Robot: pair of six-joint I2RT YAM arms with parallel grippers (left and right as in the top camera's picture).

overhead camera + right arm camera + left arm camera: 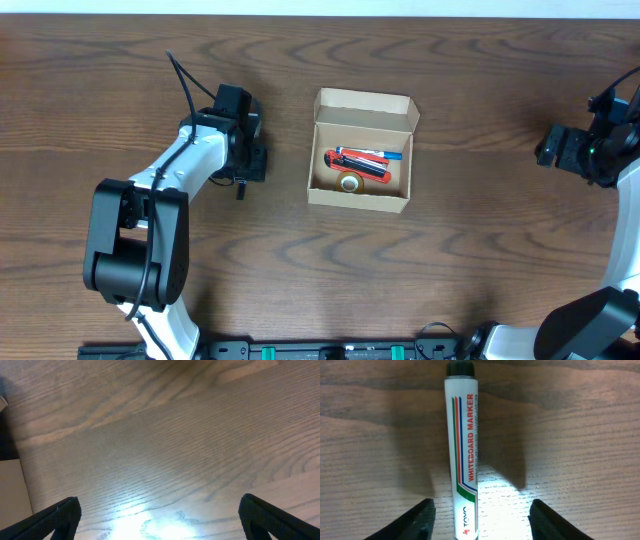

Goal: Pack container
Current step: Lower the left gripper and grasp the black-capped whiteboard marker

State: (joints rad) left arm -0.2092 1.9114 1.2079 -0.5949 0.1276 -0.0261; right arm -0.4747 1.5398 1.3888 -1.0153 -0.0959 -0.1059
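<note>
under the left gripper [480, 515], whose jaws stand apart and clear of it, a whiteboard marker [462, 445] lies lengthwise between them on the table [580, 435], the open container [360, 200] near on that arm's right, the right gripper [160, 520] spread wide, well apart.

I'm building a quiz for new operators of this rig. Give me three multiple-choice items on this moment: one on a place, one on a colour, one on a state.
1. The whiteboard marker lies: A on a shelf; B on the table, between the left gripper's fingers; C in a drawer.
2. Its lettering is: A red; B black; C yellow.
3. The container's lid is: A taped shut; B open; C torn off.

Key: 1 B, the left wrist view shows a finger on each side of it. 2 A, the red print shows in the same view. 3 B, the overhead view shows the flap raised.
</note>
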